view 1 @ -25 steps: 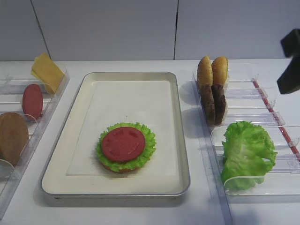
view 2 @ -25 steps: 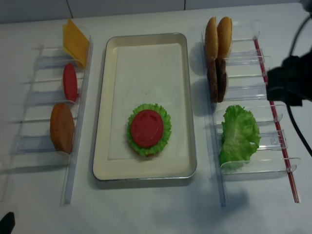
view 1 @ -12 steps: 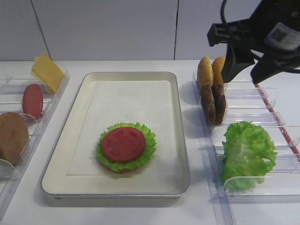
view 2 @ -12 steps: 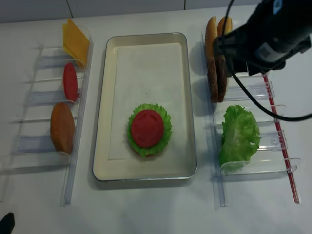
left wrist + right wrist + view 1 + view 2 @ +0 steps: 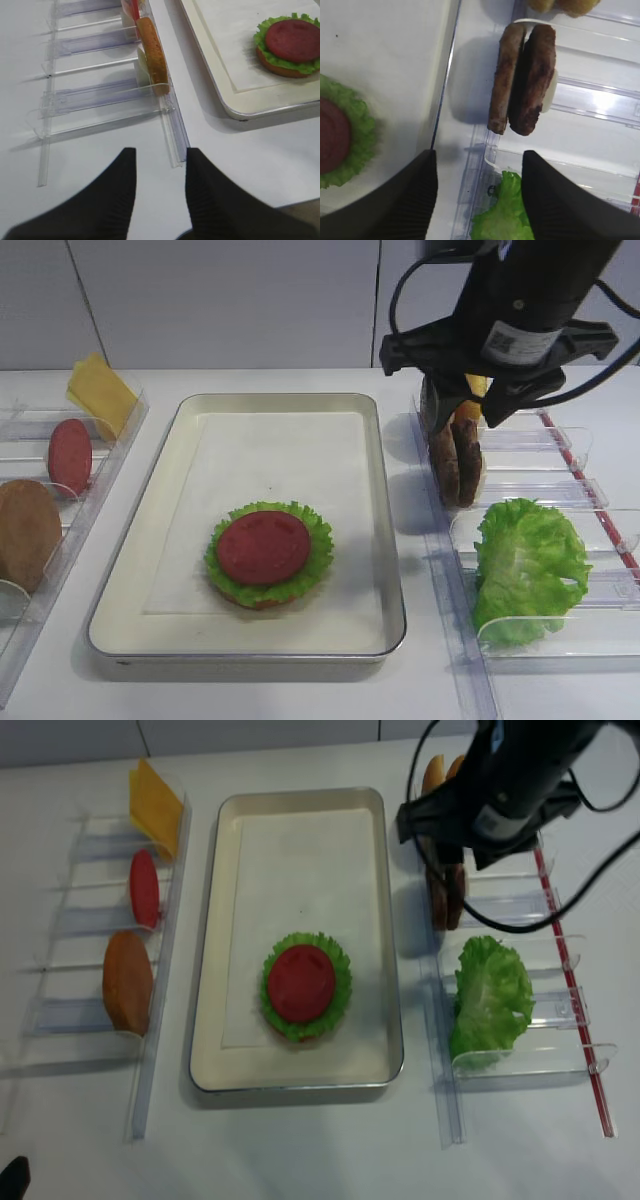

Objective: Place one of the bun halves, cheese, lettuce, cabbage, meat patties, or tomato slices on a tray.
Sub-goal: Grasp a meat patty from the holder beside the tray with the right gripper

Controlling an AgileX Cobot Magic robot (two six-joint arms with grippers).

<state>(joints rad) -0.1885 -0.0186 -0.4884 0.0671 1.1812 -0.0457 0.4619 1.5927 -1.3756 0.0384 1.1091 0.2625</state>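
Observation:
The tray (image 5: 130, 550) holds a stack of bun half, lettuce and tomato slice (image 5: 263, 546). Two meat patties (image 5: 525, 80) stand on edge in the right rack, with bun halves (image 5: 434, 772) behind them. My right gripper (image 5: 479, 160) hangs open above the patties (image 5: 455, 465), holding nothing. Over bare table at the front left, my left gripper (image 5: 160, 152) is open and empty. The left rack holds cheese (image 5: 100, 390), a tomato slice (image 5: 68, 455) and a bun half (image 5: 152, 50). No cabbage shows.
Loose lettuce (image 5: 525, 565) fills the near slots of the right clear rack (image 5: 560, 635). The left clear rack (image 5: 100, 95) has free slots toward its outer side. A white wall stands behind the table.
My right arm has swung in from the right edge to above the patties, its jaws staying open. The food, tray and racks have not moved.

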